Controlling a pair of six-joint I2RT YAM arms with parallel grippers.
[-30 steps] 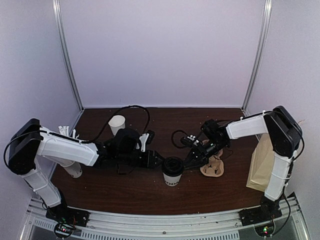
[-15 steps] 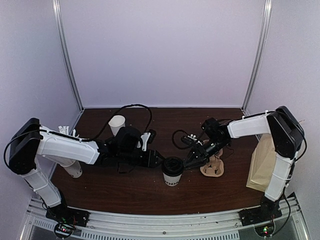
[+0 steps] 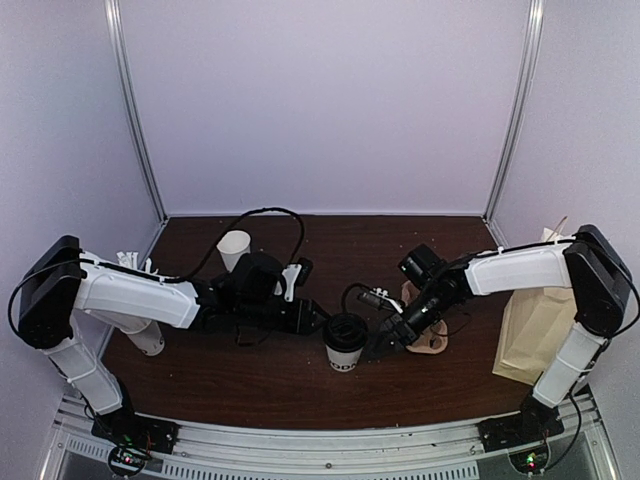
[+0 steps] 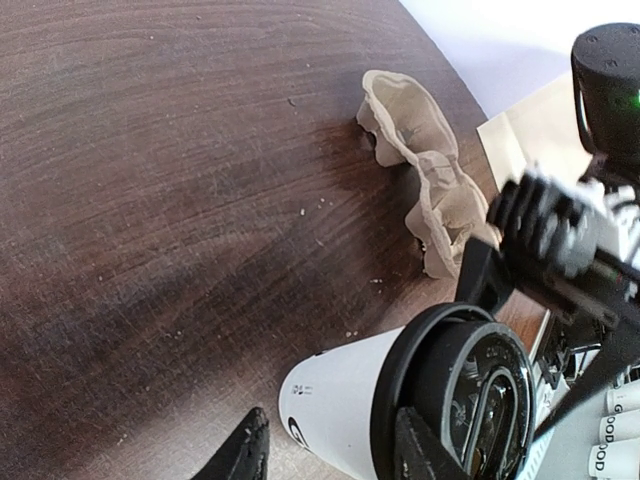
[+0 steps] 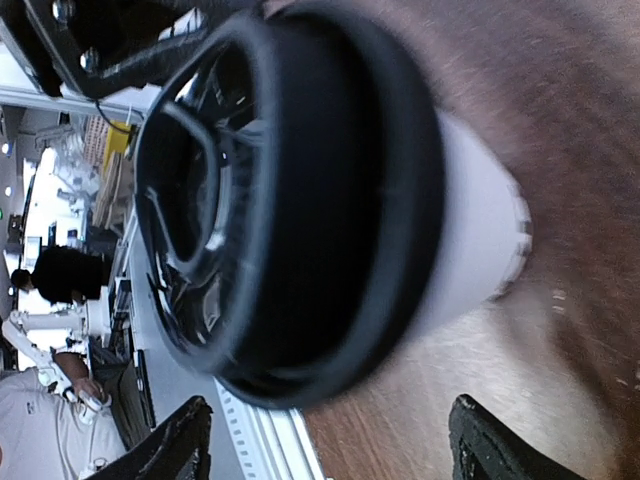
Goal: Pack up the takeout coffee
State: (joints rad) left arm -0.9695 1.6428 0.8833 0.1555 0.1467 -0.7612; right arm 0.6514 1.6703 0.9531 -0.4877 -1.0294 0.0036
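Note:
The takeout coffee [image 3: 345,345], a white paper cup with dark print and a black lid, stands upright near the table's front middle. My left gripper [image 3: 316,322] is just left of it, half open. In the left wrist view the cup [image 4: 350,400] lies ahead of the gripper's [image 4: 335,455] two fingers, with a gap to the left finger. My right gripper [image 3: 386,336] is just right of the cup, open wide. In the right wrist view the cup [image 5: 300,200] fills the frame ahead of the gripper [image 5: 330,445]. The brown pulp cup carrier [image 3: 428,338] sits behind the right gripper.
A brown paper bag [image 3: 538,330] stands at the right edge. An empty white cup [image 3: 233,246] stands at the back left. A cup of wrapped straws [image 3: 135,264] is at the far left, behind my left arm. Cables trail over the table's middle.
My right gripper has opened and turned, still just beside the coffee cup. My left gripper has stayed next to the cup. The cup has not moved.

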